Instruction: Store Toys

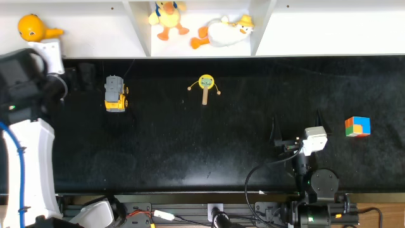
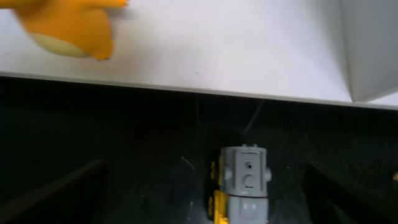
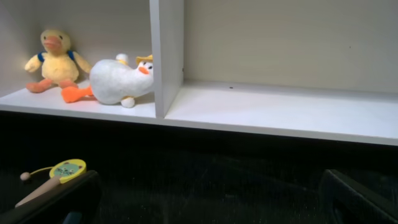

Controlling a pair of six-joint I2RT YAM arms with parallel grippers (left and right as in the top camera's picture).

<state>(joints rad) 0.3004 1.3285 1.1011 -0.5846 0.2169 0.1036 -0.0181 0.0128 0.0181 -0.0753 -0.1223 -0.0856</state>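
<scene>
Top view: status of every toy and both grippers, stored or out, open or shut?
orange duck, stored, left compartment
yellow plush duck, stored, sitting upright, middle compartment
white plush goose, stored, lying down, middle compartment
toy truck, out on the mat
rattle drum, out on the mat
colour cube, out on the mat
left gripper, open, empty
right gripper, open, empty

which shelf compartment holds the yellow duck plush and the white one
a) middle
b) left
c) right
a: the yellow duck plush and the white plush both sit in the middle compartment, between the two dividers; the left compartment holds an orange toy instead.
</scene>
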